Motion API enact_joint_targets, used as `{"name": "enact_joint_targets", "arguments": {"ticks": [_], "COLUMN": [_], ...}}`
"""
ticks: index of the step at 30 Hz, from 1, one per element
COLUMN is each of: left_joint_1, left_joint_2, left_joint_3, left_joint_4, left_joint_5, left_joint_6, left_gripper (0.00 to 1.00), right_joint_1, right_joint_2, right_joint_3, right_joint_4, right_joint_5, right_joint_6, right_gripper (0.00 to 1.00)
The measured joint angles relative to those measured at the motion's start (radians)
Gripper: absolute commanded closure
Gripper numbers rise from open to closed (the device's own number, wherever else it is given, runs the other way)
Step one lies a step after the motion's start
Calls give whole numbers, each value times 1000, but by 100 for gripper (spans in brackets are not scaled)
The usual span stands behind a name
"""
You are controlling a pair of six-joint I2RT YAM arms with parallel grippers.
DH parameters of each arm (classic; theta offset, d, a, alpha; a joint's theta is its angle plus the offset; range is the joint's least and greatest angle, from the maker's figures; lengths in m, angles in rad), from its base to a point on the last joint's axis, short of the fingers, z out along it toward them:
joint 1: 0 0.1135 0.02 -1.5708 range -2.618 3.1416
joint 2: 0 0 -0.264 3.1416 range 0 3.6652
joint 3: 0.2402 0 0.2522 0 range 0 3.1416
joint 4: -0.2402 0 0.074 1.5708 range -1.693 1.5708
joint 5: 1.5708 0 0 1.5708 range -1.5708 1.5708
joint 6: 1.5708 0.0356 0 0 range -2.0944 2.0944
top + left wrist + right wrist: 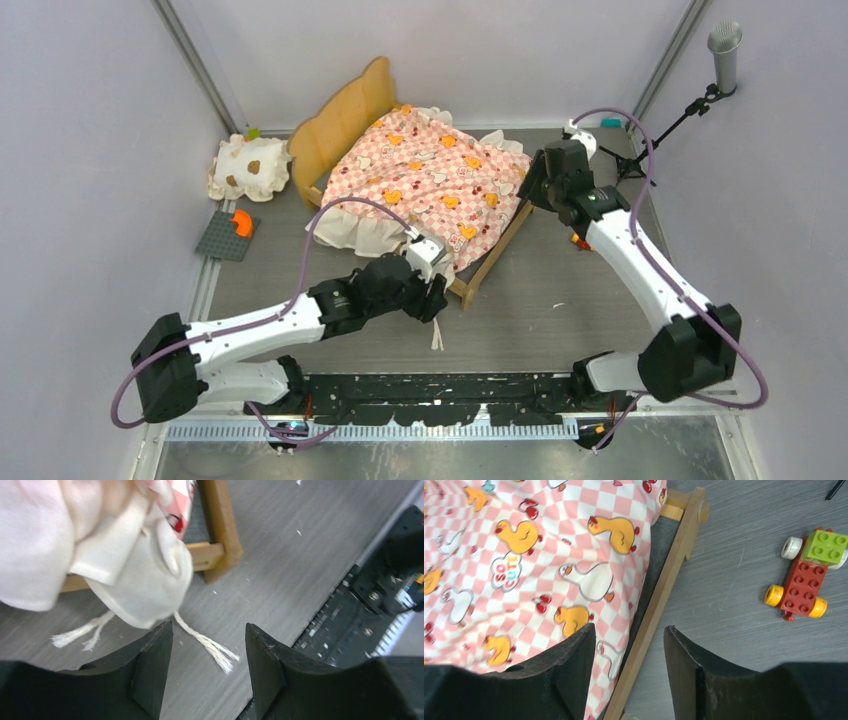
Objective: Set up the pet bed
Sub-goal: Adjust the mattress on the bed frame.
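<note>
The bed (430,175) runs 10-to-4 o'clock from above; the open, empty left gripper (209,627) has its ruffle corner (145,590) at 11 o'clock, while the right gripper (630,630), likewise released, hovers over the rail (661,595).

jaws: apart, empty | pet bed (658,606): rail beneath gap | brick car (805,577): beside bed

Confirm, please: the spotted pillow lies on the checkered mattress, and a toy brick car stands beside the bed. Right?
No. The top view shows the spotted pillow on the table beside the headboard, not on the checkered mattress. The toy brick car does stand beside the bed.
</note>
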Motion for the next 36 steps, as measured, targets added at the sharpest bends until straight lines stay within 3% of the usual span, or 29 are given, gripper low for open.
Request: {"name": "enact_joint_targets", "arguments": {"ticks": [6, 11, 17, 24, 36], "left_joint_1": [0, 24, 260, 312, 743], "left_joint_2": [84, 52, -63, -86, -1], "left_joint_3": [53, 101, 114, 137, 262], "left_joint_4": [35, 24, -18, -106, -233], "left_joint_5": [-97, -153, -83, -81, -73], "left_joint_6": [42, 63, 14, 19, -38], "left_gripper": [42, 34, 34, 30, 27], "right_joint_1": [0, 29, 280, 487, 544], "right_joint_2": [-174, -244, -284, -280, -95], "right_joint_3": [-106, -151, -202, -289, -288], "right_joint_4": [7, -6, -48, -39, 68], "right_joint_5": [-65, -121, -31, -2, 41], "right_joint_6": [24, 37, 122, 238, 338], "right_gripper": [42, 39, 39, 38, 34]}}
